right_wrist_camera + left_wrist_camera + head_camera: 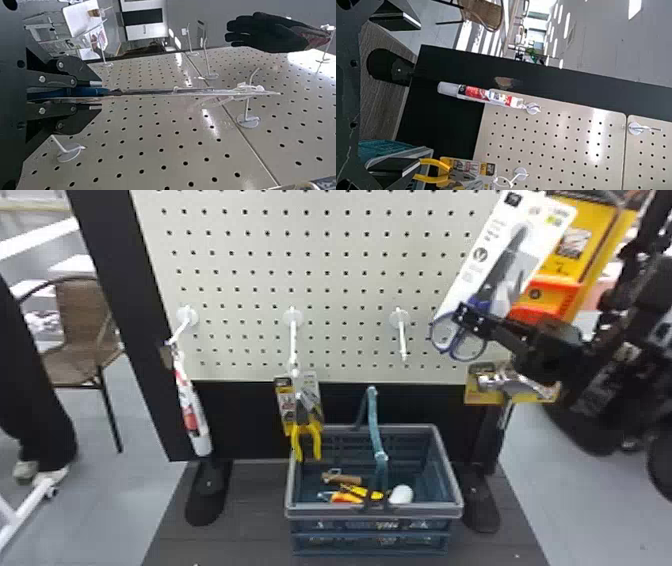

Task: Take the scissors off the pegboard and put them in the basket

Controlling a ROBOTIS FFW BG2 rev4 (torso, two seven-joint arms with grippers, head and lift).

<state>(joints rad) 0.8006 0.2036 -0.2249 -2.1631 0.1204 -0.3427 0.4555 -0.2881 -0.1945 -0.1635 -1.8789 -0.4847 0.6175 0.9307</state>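
The right claw clasps the scissors by their blue handles, blades pointing away.

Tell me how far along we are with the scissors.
Grasping looks done: the right hand grips the scissors by their blue handles. Unhooking is in progress: their card seems threaded on its hook. Left: clear the hook, carry them over the basket, release them inside.

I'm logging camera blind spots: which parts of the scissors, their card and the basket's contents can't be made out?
- Part of the handles of the scissors: head view, behind the right gripper.
- Fine print on the white card: head view, too small.
- Undersides of things in the basket: head view, behind its front wall.
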